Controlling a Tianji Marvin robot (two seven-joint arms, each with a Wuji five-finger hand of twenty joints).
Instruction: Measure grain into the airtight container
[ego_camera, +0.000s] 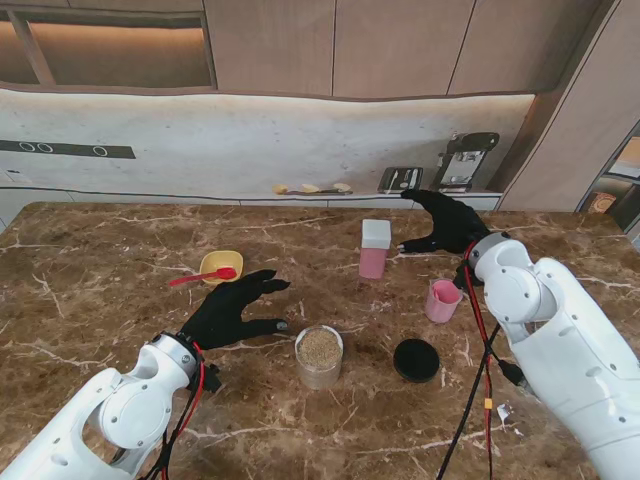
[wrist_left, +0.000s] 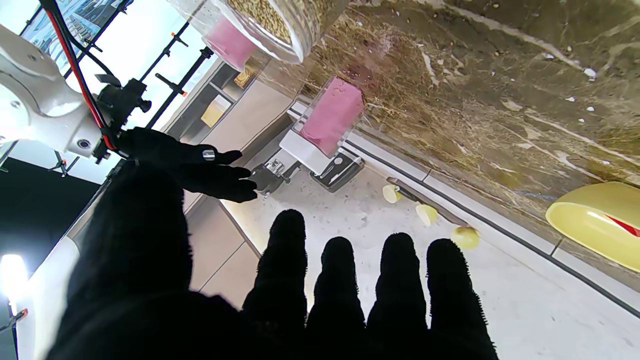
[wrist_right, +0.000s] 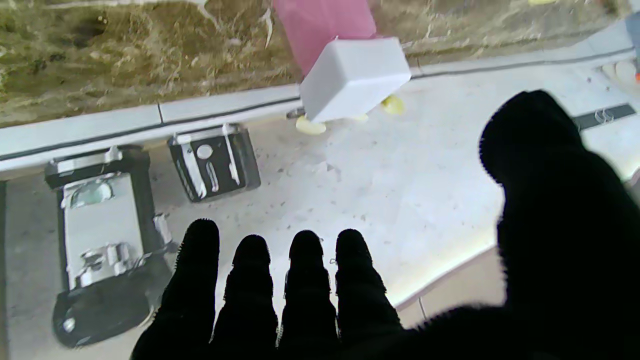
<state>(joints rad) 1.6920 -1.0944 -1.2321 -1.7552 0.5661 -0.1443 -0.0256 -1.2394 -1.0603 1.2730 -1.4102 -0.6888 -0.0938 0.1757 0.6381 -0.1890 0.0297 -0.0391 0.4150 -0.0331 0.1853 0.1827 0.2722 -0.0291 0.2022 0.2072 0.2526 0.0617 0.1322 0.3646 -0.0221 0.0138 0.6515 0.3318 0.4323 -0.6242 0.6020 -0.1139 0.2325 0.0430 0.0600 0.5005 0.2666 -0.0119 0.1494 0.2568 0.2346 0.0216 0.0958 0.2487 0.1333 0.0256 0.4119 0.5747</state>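
Looks like a home kitchen I'm working in: brown marble countertop (ego_camera: 109, 335), wood cabinets (ego_camera: 330, 45) with under-lighting on the far wall, and small appliances (ego_camera: 462, 160) parked far right.

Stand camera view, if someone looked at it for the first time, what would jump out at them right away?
Probably the two black gloved hands spread open over the brown marble table: the left hand beside an open clear jar of grain, the right hand farther from me near a pink container with a white lid. Next, the bright colours: a yellow bowl with a red spoon on the left, and a pink cup by a black round lid.
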